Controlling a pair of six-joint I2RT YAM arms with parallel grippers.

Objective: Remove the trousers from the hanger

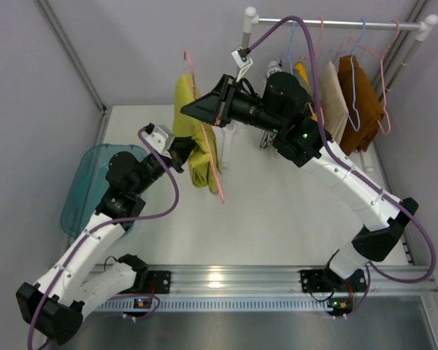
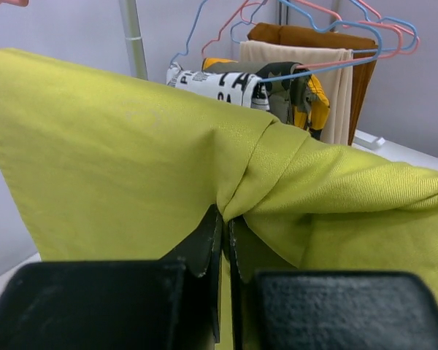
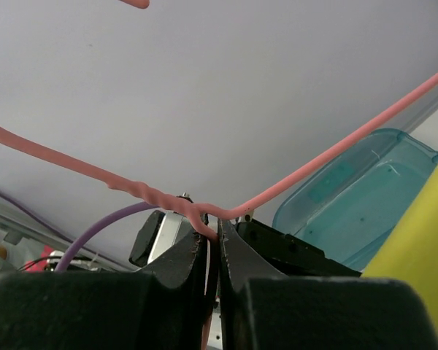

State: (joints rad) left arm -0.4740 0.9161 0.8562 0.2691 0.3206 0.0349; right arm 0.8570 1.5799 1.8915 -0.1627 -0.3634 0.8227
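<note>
Here, above the worktop [image 1: 292, 211], the right end effector [image 3: 217, 235] pinches the hanger [image 3: 157, 195] at its twisted neck to hold it aloft, while the left end effector [image 2: 223, 222], pressed together on a fold of the trousers [image 2: 117, 153] draped over it, seems set to let go of them.

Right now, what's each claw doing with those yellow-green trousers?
Left gripper shut on the trousers. Right gripper shut on the hanger. Trousers not yet off it. Nothing seen blocking.

Patterned garment [image 2: 223, 82], white panel: carried black block lettering, folded over and cut off by creases. Only stray capitals showed, and no whole word was readable. Nothing else bore legible text.
</note>
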